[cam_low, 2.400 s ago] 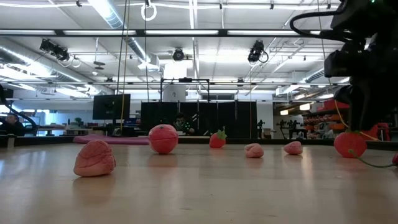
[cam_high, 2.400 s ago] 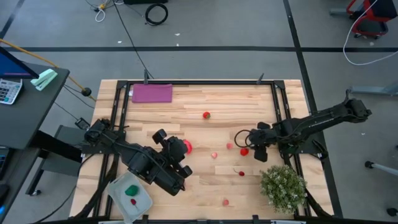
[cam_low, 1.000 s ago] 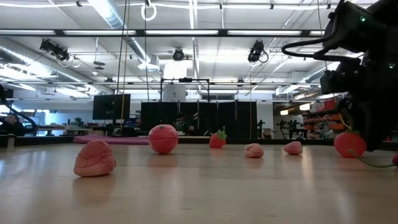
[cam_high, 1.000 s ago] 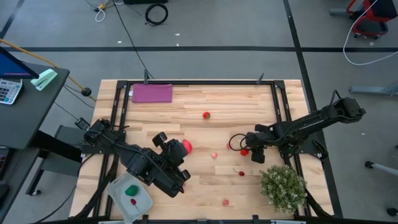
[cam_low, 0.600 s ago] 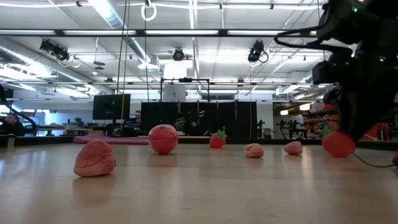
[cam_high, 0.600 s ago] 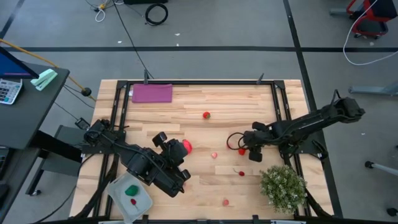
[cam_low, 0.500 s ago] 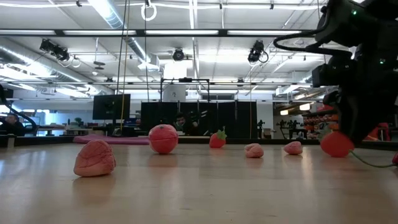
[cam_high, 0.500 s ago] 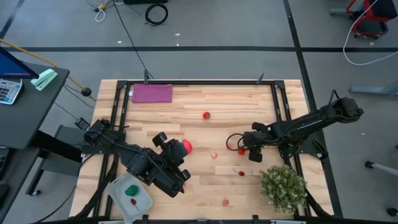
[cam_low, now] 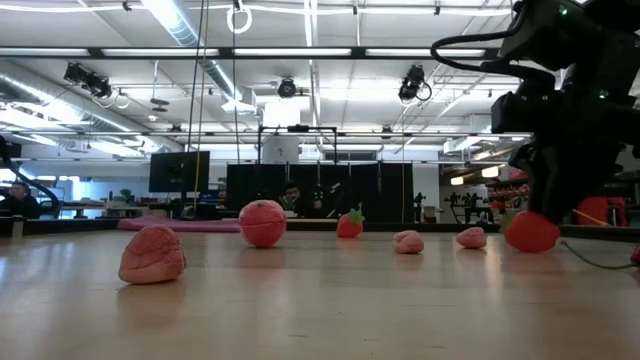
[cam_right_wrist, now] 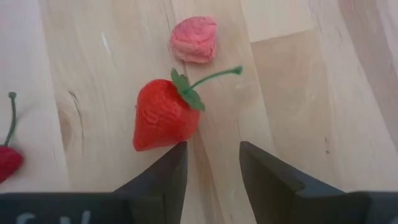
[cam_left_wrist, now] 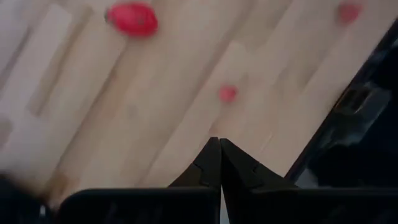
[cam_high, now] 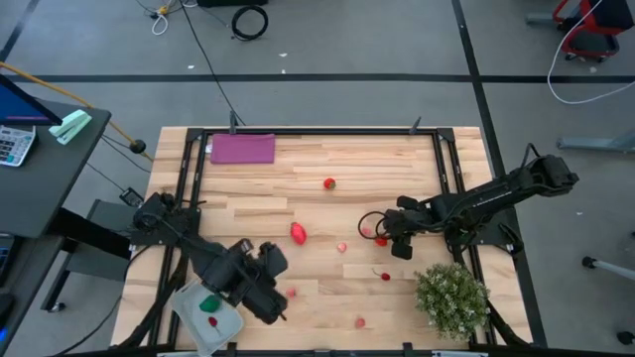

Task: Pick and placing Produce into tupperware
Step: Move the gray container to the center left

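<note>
Small red and pink produce lies scattered on the wooden table: a red piece (cam_high: 298,233), a far strawberry (cam_high: 329,182), pink bits (cam_high: 342,247), and a red strawberry with a green stem (cam_right_wrist: 165,115). My right gripper (cam_right_wrist: 211,158) stands open at that strawberry (cam_high: 382,239), right of the table's middle, pointing steeply down. The tupperware (cam_high: 226,327) sits at the near left corner with a green piece (cam_high: 210,304) in it. My left gripper (cam_left_wrist: 219,142), shut on nothing, points down at bare wood just right of the tupperware. My right gripper has one fingertip (cam_right_wrist: 176,152) against the strawberry's side (cam_right_wrist: 163,140), toward its pointed end. The other finger stands clear of it. The fingers slant down from the table's right. The strawberry lies on the table ahead of the fingers, not between them.
A bushy pale-green plant (cam_high: 451,297) stands at the near right corner, close to the right arm. A flat purple mat (cam_high: 242,149) lies at the far left. Black frame rails (cam_high: 437,159) border the table. A cherry (cam_high: 385,276) and pink pieces (cam_high: 360,321) lie near the front.
My left gripper has swung toward the near edge and the tupperware and tipped steeply down, uncovering the red piece. My right gripper has crept toward the table's left, and the stemmed strawberry has slid along the table with it.
</note>
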Robot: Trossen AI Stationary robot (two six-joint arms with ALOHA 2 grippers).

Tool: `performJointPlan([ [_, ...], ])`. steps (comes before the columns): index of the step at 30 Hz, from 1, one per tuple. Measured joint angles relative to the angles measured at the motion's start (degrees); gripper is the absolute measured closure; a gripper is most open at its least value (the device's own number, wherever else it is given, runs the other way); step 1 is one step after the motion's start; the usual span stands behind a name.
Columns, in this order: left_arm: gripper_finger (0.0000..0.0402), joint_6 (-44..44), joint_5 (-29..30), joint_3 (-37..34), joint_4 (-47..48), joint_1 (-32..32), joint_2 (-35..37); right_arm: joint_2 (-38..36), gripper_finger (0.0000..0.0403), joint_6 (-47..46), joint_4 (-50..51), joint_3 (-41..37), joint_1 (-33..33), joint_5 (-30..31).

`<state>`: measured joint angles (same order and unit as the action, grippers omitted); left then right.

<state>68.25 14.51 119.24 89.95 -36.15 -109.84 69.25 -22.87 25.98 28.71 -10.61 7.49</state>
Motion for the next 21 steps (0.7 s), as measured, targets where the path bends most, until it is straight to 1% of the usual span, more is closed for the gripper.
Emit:
performJointPlan([
  [3, 0.0398, 5.70, -4.90, -5.94, 0.03, -1.55, 0.00, 0.00, 0.0249, -0.02, 0.06, 0.00, 0.00, 0.00],
  [8, 0.0399, 19.02, -21.25, -19.77, 0.02, -3.86, -0.04, 0.00, 0.0250, -0.03, 0.03, 0.00, 0.00, 0.00],
  [11, 0.0400, 21.82, -28.15, -25.78, -2.93, -5.51, -0.05, 0.00, 0.0250, -0.04, -0.07, 0.00, 0.00, 0.00],
  [14, 0.0400, 22.66, -30.01, -28.20, -6.46, -7.06, -0.07, 0.00, 0.0250, -0.07, -0.38, 0.00, 0.00, 0.00],
  [18, 0.0400, 22.96, -29.97, -29.88, -12.85, -8.88, -0.07, 0.00, 0.0250, -0.09, -1.10, 0.00, 0.00, 0.00],
  [21, 0.0401, 25.99, -29.71, -32.93, -19.05, -9.98, -0.06, 0.00, 0.0250, -0.09, -1.66, 0.00, 0.00, 0.01],
])
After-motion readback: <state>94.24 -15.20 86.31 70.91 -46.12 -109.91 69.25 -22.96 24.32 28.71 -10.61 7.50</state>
